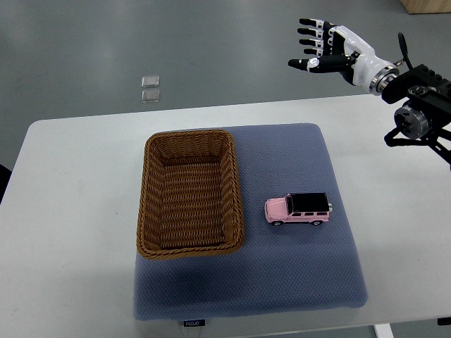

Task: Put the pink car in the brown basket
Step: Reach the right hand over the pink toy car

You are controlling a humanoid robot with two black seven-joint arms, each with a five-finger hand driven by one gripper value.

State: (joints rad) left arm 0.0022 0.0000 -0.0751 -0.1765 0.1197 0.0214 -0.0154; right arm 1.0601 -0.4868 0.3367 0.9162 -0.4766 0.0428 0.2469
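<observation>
My right hand hovers fingers spread, holding nothing, well beyond the small pink toy car; the brown woven wicker basket apparently sits empty, ready beside it.

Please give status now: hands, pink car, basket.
Right hand open, raised beyond the table's far edge. Pink car on blue mat, right of brown basket. Nothing between them.

White table under blue mat

The mat lies mid-desk; on it, the basket sits left, the car just right of it
</observation>
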